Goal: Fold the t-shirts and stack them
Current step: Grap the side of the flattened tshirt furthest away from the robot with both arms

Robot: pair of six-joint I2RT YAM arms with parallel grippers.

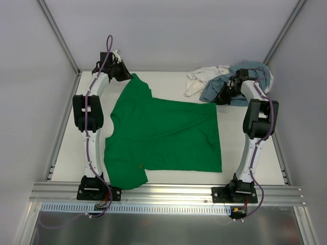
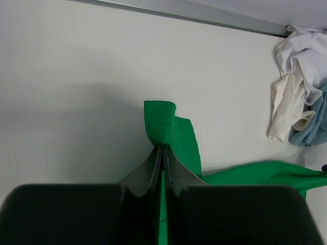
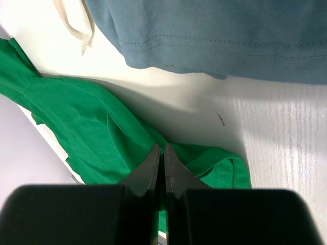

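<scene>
The green t-shirt (image 1: pixel 163 135) lies spread flat over the middle of the table. My left gripper (image 1: pixel 127 75) is at the far left, shut on the shirt's far sleeve (image 2: pixel 168 127), which bunches up at the fingertips (image 2: pixel 162 148). My right gripper (image 1: pixel 220 98) is at the shirt's far right corner, and its jaws are shut on the green cloth (image 3: pixel 102 138) there. The white t-shirt (image 1: pixel 202 79) and the grey-blue t-shirt (image 1: pixel 248 74) lie crumpled together at the far right, just behind the right gripper. In the right wrist view the grey-blue hem (image 3: pixel 214 35) hangs above the fingers.
The white table (image 1: pixel 168 84) is enclosed by grey walls at the back and sides. A metal rail (image 1: pixel 168 191) runs along the near edge between the arm bases. The crumpled pile lies against the right arm's forearm (image 1: pixel 250 92).
</scene>
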